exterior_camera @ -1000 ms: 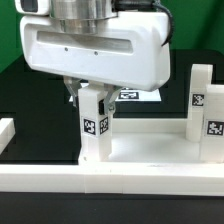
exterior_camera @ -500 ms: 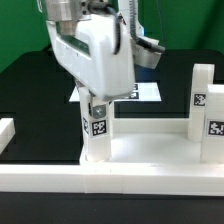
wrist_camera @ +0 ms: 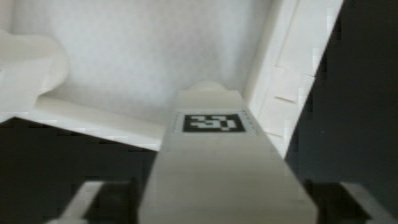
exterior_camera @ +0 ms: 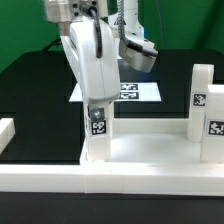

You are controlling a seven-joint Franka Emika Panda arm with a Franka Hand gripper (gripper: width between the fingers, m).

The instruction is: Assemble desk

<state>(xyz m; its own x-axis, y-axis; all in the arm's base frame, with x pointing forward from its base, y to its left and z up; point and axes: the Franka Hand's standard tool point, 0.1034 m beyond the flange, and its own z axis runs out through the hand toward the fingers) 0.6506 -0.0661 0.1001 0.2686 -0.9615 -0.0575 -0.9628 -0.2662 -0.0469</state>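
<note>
My jaws (exterior_camera: pixel 96 104) sit straddling the top of a square leg (exterior_camera: pixel 97 135), upright directly below me. Fingertips (wrist_camera: pixel 103 198) stand clear on either side of the post in the wrist view, gaps visible, so jaws open, not gripping. Leg carries a tag (exterior_camera: pixel 97 127) facing the camera, another on an adjoining side face. Desk top (exterior_camera: pixel 150 150) below me, leg standing in its corner. Second leg (exterior_camera: pixel 201 108) off to the exterior view's right. Marker board (exterior_camera: pixel 135 92) behind me on the black bench (exterior_camera: pixel 30 85).

Wrist view: white square leg (wrist_camera: pixel 217 165) with tagged side stands between the spread fingers (wrist_camera: pixel 93 203), desk top (wrist_camera: pixel 151 60) beyond.
</note>
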